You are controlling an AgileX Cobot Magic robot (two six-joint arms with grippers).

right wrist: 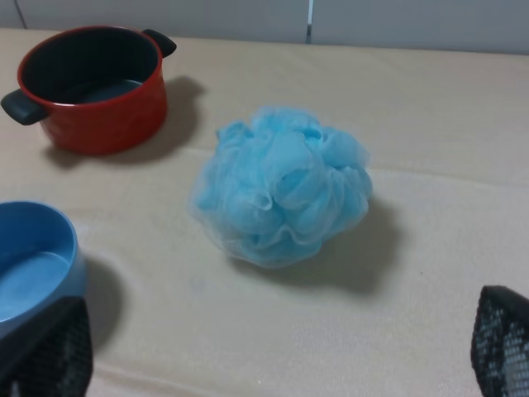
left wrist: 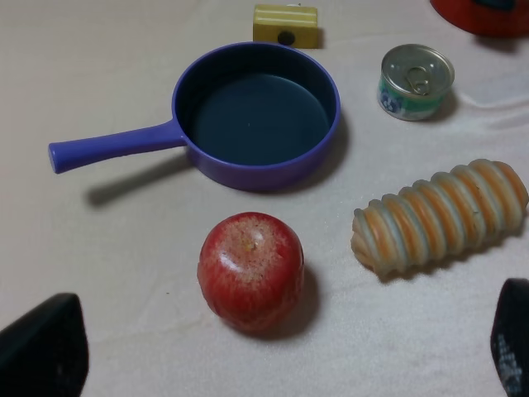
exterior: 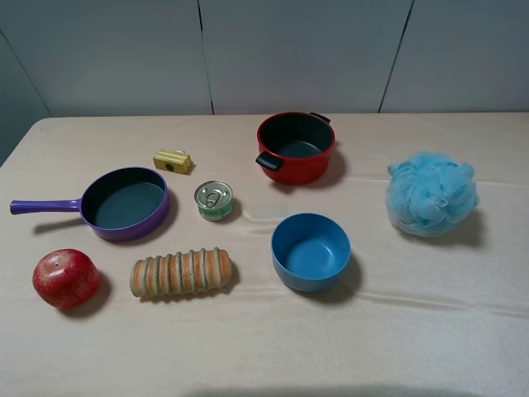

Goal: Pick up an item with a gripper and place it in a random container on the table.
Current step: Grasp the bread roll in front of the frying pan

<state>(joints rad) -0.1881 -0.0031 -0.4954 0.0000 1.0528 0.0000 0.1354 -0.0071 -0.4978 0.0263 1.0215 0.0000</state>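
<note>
The ribbed tan and orange bread loaf [exterior: 182, 273] lies on the beige table [exterior: 413, 331] at the front left, between the red apple and the blue bowl; it also shows in the left wrist view [left wrist: 440, 217]. The red pot [exterior: 295, 146] stands empty at the back centre and shows in the right wrist view [right wrist: 91, 87]. My left gripper [left wrist: 277, 356] is open and empty, back from the apple and loaf. My right gripper [right wrist: 273, 347] is open and empty, back from the blue sponge. Neither arm shows in the high view.
A purple long-handled pan [exterior: 124, 203], a red apple [exterior: 65, 278], a yellow block [exterior: 172, 160], a small tin can [exterior: 213, 200], a blue bowl [exterior: 311, 251] and a blue mesh bath sponge [exterior: 431, 193] lie around the table.
</note>
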